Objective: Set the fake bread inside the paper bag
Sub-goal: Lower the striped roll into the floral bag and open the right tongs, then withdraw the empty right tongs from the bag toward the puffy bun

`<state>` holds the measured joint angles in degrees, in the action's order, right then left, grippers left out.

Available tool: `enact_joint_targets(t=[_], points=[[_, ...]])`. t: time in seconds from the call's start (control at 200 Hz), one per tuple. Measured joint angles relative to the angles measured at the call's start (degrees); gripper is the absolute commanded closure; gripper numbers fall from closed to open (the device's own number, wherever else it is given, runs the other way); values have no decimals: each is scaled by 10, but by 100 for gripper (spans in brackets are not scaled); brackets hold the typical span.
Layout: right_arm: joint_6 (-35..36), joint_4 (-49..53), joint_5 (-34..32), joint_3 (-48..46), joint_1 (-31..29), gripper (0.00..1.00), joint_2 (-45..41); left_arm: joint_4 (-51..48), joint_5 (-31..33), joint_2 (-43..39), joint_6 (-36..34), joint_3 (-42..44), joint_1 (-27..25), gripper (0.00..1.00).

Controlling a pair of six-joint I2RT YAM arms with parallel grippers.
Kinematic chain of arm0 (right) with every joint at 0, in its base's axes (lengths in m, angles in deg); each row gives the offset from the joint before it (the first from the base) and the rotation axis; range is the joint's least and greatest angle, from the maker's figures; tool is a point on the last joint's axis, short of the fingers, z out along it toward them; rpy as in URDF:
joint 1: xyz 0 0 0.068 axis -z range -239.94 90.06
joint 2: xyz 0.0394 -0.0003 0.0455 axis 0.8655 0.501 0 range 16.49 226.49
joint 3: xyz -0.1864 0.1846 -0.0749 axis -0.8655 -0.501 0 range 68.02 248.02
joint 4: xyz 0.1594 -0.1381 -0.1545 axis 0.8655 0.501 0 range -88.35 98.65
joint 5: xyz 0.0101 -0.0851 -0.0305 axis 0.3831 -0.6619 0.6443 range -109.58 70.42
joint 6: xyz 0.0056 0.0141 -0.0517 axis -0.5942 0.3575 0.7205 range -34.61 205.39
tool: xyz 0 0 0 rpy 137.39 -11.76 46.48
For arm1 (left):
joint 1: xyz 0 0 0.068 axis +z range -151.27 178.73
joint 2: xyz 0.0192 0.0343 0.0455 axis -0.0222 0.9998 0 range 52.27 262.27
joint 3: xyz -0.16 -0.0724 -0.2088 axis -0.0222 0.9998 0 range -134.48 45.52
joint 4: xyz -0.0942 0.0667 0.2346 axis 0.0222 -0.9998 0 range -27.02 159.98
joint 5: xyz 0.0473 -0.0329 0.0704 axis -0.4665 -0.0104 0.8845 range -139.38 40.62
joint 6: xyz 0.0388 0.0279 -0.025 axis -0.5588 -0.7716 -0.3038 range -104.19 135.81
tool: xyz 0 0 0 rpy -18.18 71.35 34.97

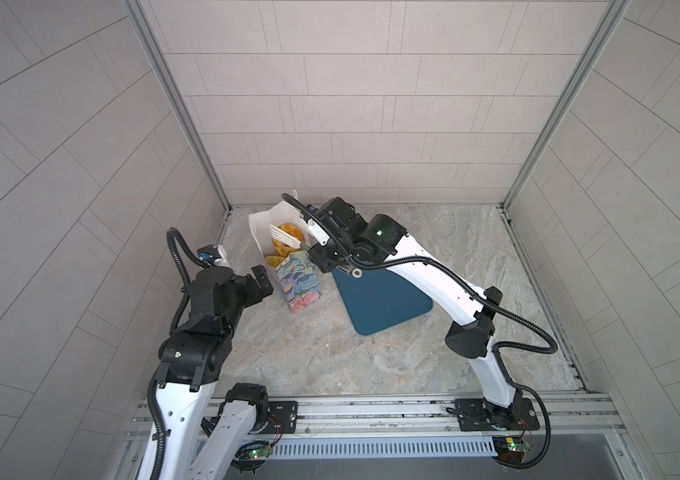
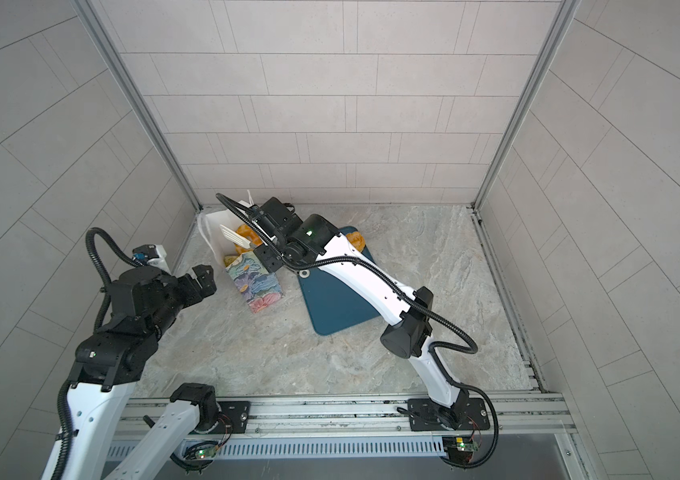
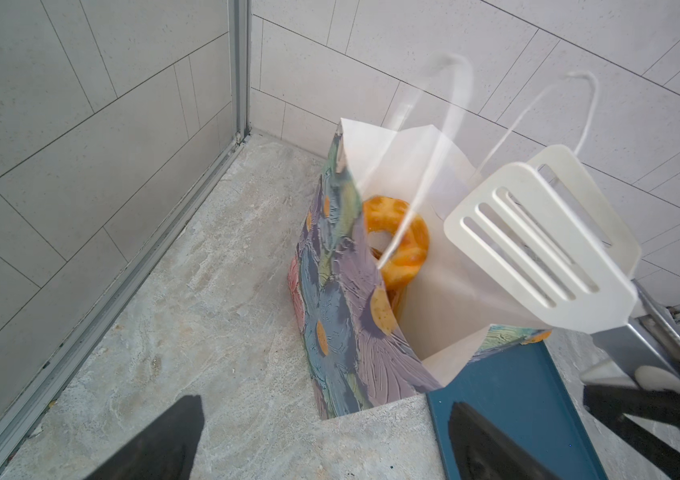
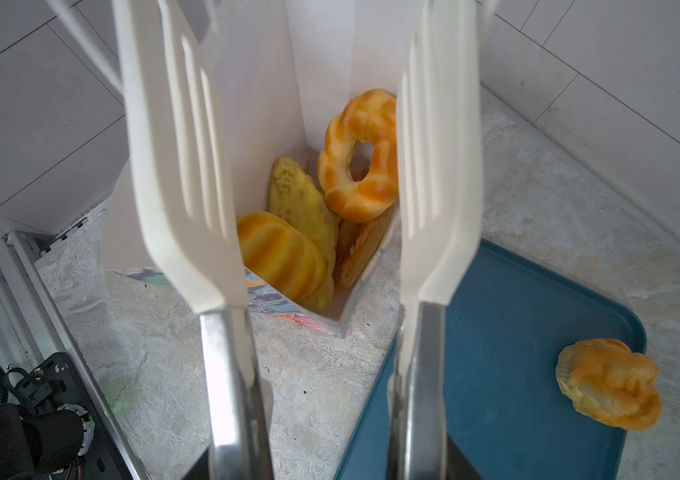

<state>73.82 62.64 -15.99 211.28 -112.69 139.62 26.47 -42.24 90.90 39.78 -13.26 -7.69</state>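
The paper bag [image 1: 298,284] [image 2: 257,284] stands open at the back left of the floor, floral outside, white inside [image 4: 280,104]. Several pieces of fake bread lie in it: a ring [image 4: 365,166] [image 3: 406,245], a striped roll [image 4: 280,253], a greenish-yellow one [image 4: 300,195] and a darker one [image 4: 361,245]. A knotted bread piece [image 4: 608,386] [image 2: 357,239] lies on the teal tray [image 4: 516,353]. My right gripper [image 4: 330,469] [image 1: 330,259] holds the white tongs [image 4: 180,166] [image 3: 537,245], whose paddles are spread apart over the bag mouth with nothing between them. My left gripper [image 3: 323,405] [image 1: 261,280] is open beside the bag.
The teal tray [image 1: 384,303] [image 2: 338,303] lies just right of the bag, partly under my right arm. Tiled walls and a metal corner post [image 3: 240,66] close in behind and left of the bag. The bag's white cord handles [image 3: 579,112] stand above its mouth.
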Motion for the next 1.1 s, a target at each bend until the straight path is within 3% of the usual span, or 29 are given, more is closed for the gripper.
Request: enact_joint_targets(t=[0.395, 0.791, 1.101], points=[[5, 35, -29, -31, -1, 45, -35, -1, 0, 1, 0, 0, 0, 0], [6, 30, -103, -201, 13, 45, -180, -1, -3, 6, 0, 0, 0, 0], [0, -6, -118, -410, 106, 45, -296, -1, -7, 6, 0, 0, -1, 0]])
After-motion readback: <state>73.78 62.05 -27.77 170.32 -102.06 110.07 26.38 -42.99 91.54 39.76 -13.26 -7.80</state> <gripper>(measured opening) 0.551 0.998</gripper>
